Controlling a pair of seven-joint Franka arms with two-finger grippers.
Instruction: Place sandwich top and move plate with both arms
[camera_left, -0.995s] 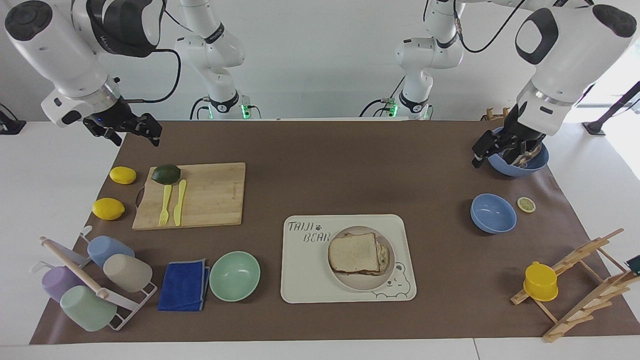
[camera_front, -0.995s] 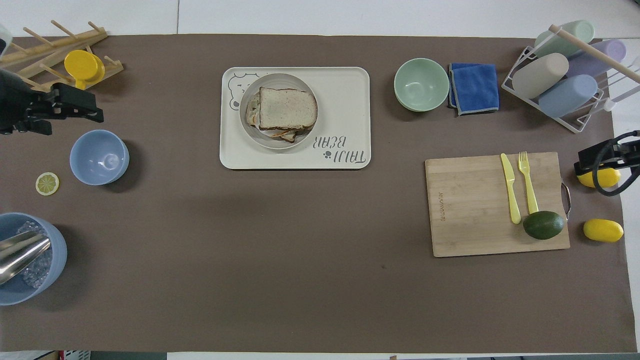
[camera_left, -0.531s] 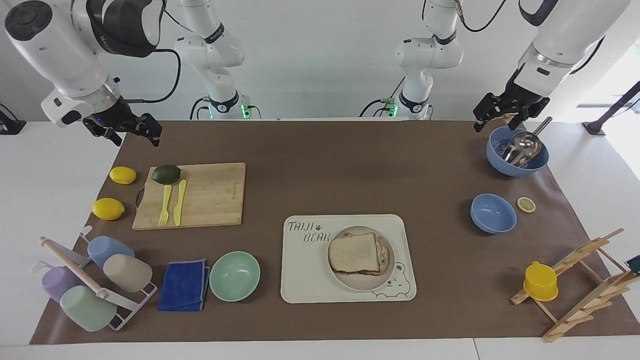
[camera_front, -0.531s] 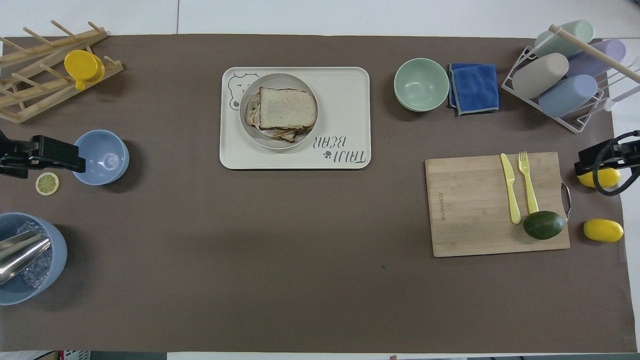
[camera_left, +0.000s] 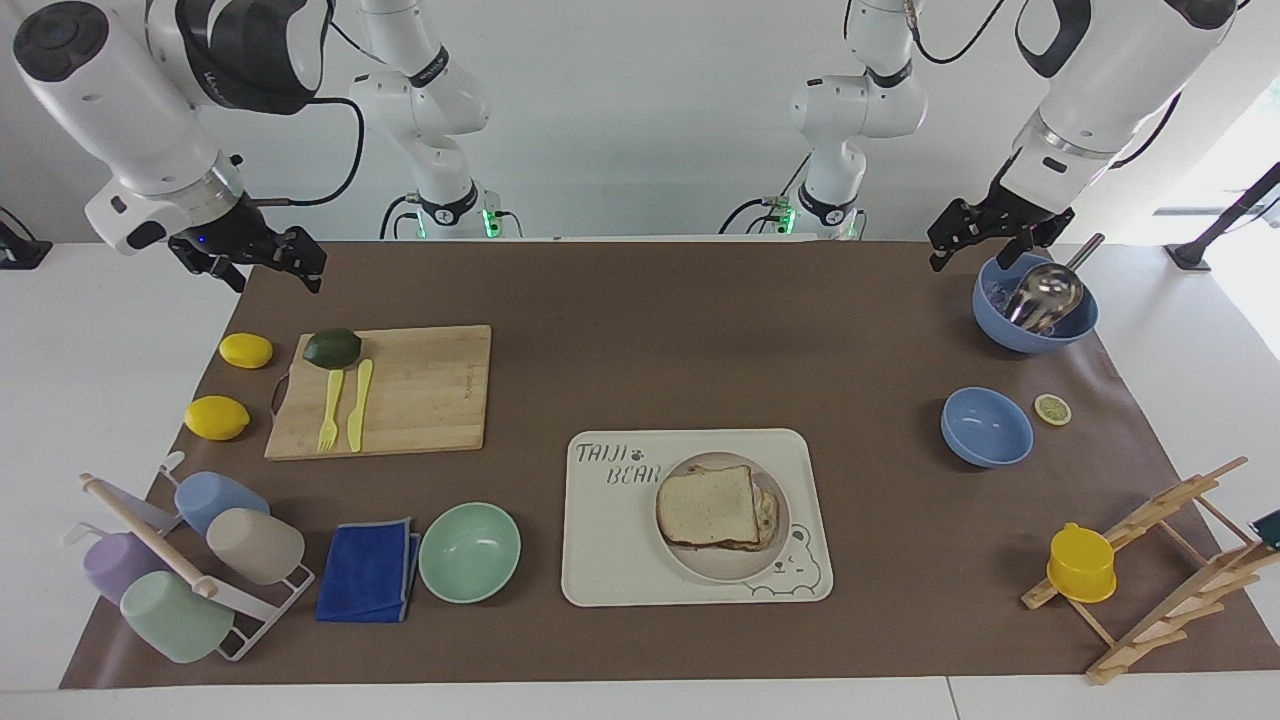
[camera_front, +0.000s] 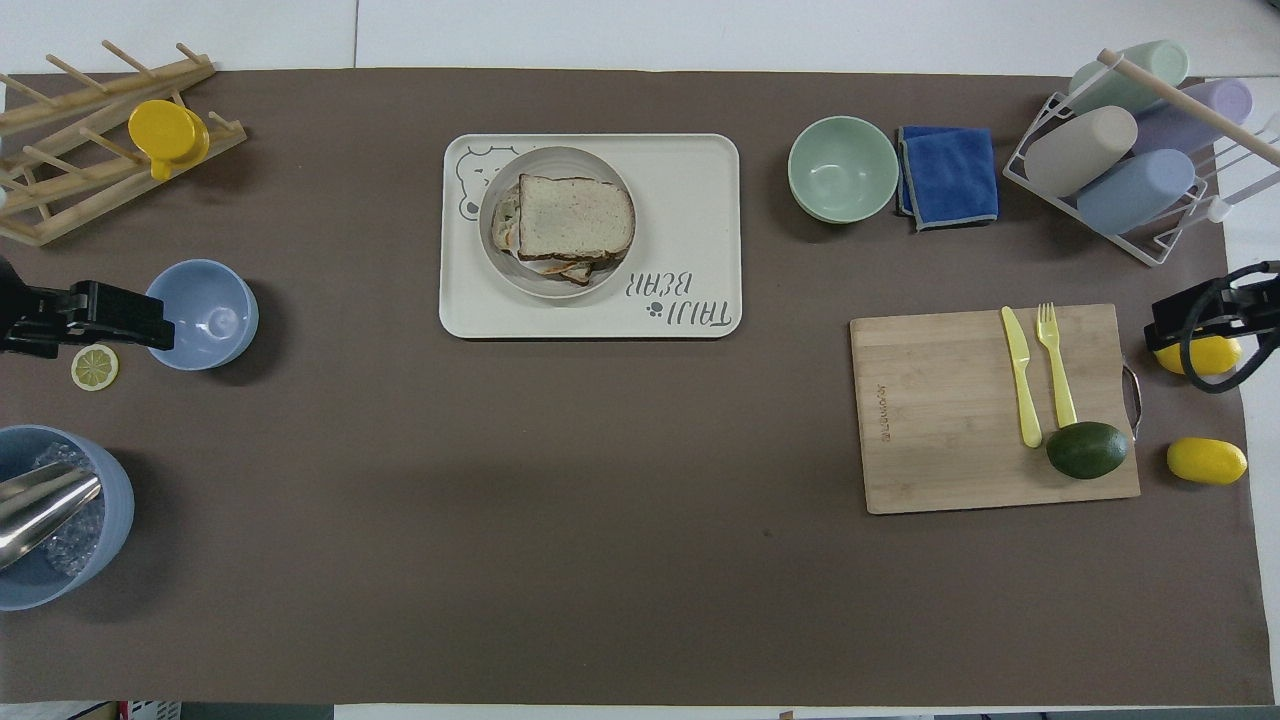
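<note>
Fingers of both grippers stand apart and hold nothing, as you can confirm in the facing view. Note the left gripper (camera_left: 975, 235), raised over the edge of the brown mat by the ice bowl (camera_left: 1035, 305); a second ago it hung almost as high in front of that bowl, hiding the scoop (camera_left: 1045, 290), and half a second ago it was already moved clear. In the overhead view you see only its black tip (camera_front: 95, 315), cut off at the frame edge above the lemon slice (camera_front: 94, 367) and the rim of the empty blue bowl (camera_front: 202, 314). Observe the right gripper (camera_left: 255, 260), waiting over the mat corner at the right arm's end, unchanged from the earlier frames; overhead it is partly cut off and covers part of one lemon (camera_front: 1205, 355).

Working downward in size: the tabletop (camera_left: 120, 330) carries the mat, then the cream tray, then the cutting board. On the tray sits the plate (camera_left: 735, 570), and on the plate lies the sandwich top (camera_left: 708, 506), resting flat upon the lower layers. You can make out only slivers of those layers at the slice's edges; what the filling is cannot be told. Tray, plate and bread have not shifted.
</note>
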